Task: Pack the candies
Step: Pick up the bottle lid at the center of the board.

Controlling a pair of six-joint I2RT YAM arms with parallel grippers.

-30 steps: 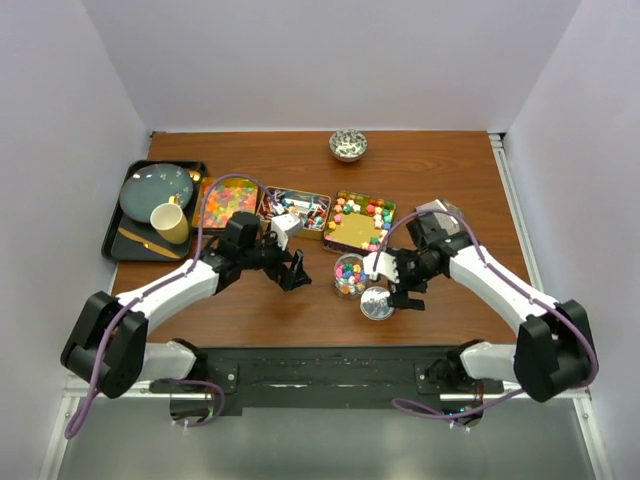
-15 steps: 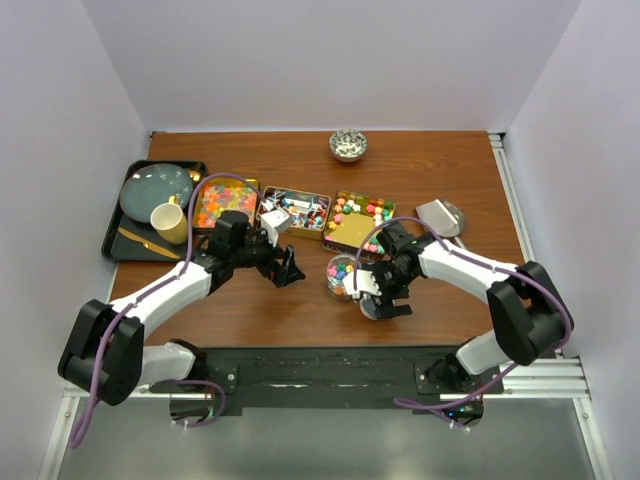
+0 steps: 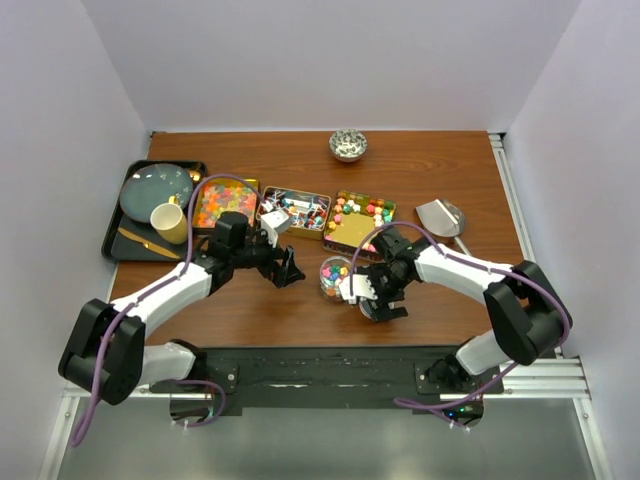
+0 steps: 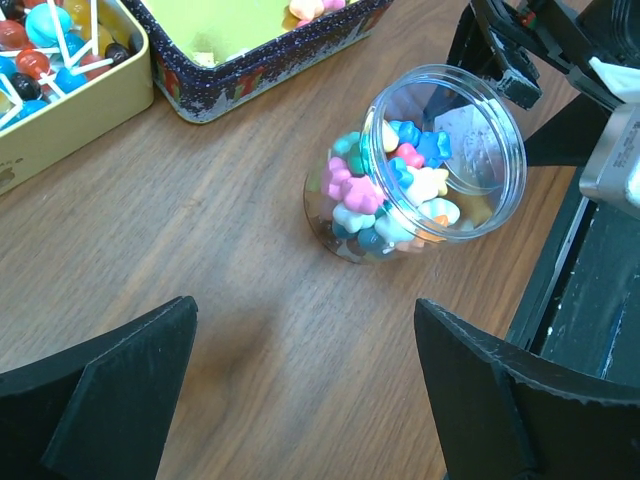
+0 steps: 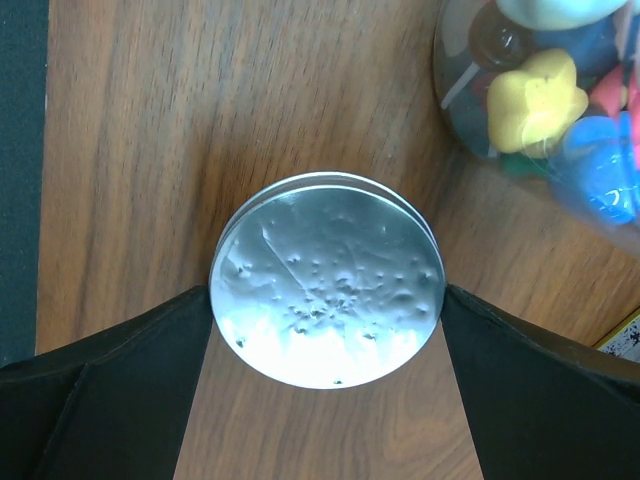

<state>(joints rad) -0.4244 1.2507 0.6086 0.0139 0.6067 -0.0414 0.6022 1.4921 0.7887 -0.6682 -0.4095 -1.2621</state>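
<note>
Dozens of candies (image 4: pixel 385 195) are sitting in a clear jar (image 4: pixel 470 130) on the table (image 3: pixel 450 170) as the left gripper (image 4: pixel 305 305) and right gripper (image 5: pixel 328 300) are hovering, jaws apart, the right astride a metal lid (image 5: pixel 328 260). Light and loose, the sweets probably handle best by the jar's rigid wall.

On the table (image 3: pixel 450 170) the jar (image 4: pixel 440 70) with candies (image 4: pixel 385 195) in it stands near the front, its lid (image 5: pixel 328 290) just right of it, three tins (image 3: pixel 296 191) in a row behind, the tray (image 3: pixel 112 240) with plate (image 3: pixel 155 188) and cup (image 3: pixel 170 222) far left, a bowl (image 3: pixel 333 145) at the back edge, a scoop (image 3: pixel 440 216) on the right
</note>
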